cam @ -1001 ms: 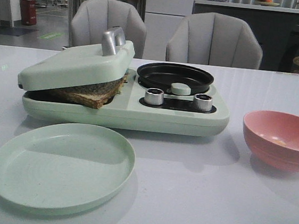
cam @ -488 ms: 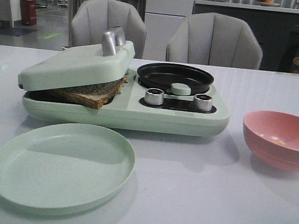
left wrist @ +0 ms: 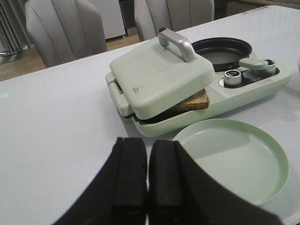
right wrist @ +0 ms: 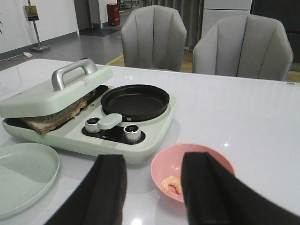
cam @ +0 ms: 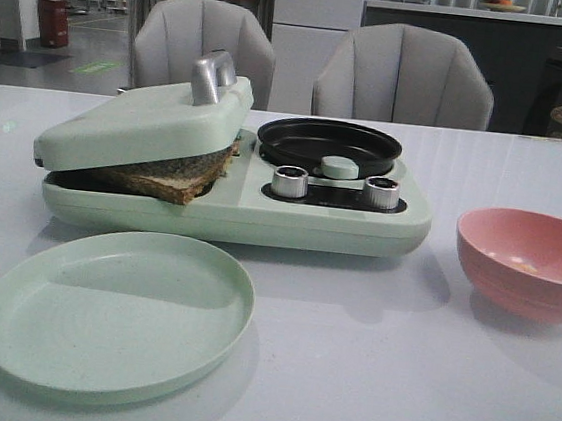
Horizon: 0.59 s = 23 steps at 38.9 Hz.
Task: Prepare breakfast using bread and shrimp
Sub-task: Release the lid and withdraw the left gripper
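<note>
The bread lies in the left half of the pale green breakfast maker, its brown crust poking out under the tilted lid; the bread shows the same way from both wrists. The shrimp lies curled in the pink bowl; from the front only a faint orange spot shows in the pink bowl. My left gripper is slightly open and empty, back from the green plate. My right gripper is open, back from the bowl.
A black frying pan sits on the maker's right half, behind two silver knobs. The empty green plate lies in front of the maker. Two grey chairs stand behind the white table.
</note>
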Each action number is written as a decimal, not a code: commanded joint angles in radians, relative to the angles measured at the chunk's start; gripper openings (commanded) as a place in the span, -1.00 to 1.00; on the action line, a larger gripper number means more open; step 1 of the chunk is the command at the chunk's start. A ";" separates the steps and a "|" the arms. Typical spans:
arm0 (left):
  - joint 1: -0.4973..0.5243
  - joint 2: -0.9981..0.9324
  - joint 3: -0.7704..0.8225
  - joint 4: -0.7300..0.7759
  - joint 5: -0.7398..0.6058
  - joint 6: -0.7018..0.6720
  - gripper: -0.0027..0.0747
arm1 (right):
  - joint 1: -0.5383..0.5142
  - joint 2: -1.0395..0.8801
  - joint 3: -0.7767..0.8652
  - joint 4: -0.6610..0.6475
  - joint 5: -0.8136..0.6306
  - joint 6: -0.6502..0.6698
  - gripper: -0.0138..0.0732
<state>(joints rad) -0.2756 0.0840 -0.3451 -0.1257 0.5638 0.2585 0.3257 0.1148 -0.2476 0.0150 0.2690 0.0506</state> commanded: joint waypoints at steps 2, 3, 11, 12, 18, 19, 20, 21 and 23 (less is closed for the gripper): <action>-0.001 0.010 -0.026 -0.007 -0.084 -0.013 -0.63 | -0.004 0.014 -0.031 -0.002 -0.088 -0.001 0.23; -0.001 0.010 -0.026 -0.007 -0.084 -0.013 -0.63 | -0.004 0.021 -0.035 -0.002 -0.087 -0.001 0.23; -0.001 0.010 -0.026 -0.007 -0.084 -0.013 -0.63 | -0.004 0.178 -0.147 -0.001 0.004 -0.001 0.23; -0.001 0.010 -0.026 -0.007 -0.084 -0.013 -0.63 | -0.004 0.201 -0.162 0.000 0.015 -0.001 0.23; -0.001 0.010 -0.026 -0.007 -0.084 -0.013 -0.63 | -0.004 0.384 -0.283 0.008 0.070 0.011 0.23; -0.001 0.010 -0.026 -0.007 -0.084 -0.013 -0.63 | -0.004 0.420 -0.306 0.010 0.079 0.015 0.23; -0.001 0.010 -0.026 -0.007 -0.084 -0.013 -0.63 | -0.004 0.455 -0.327 0.013 0.089 0.018 0.23; -0.001 0.010 -0.026 -0.007 -0.084 -0.013 -0.63 | -0.004 0.490 -0.347 0.014 0.100 0.019 0.23; -0.001 0.010 -0.026 -0.007 -0.084 -0.013 -0.63 | -0.005 0.560 -0.387 0.014 0.128 0.024 0.23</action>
<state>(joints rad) -0.2756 0.0840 -0.3451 -0.1257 0.5601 0.2566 0.3257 0.5774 -0.5472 0.0230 0.4295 0.0637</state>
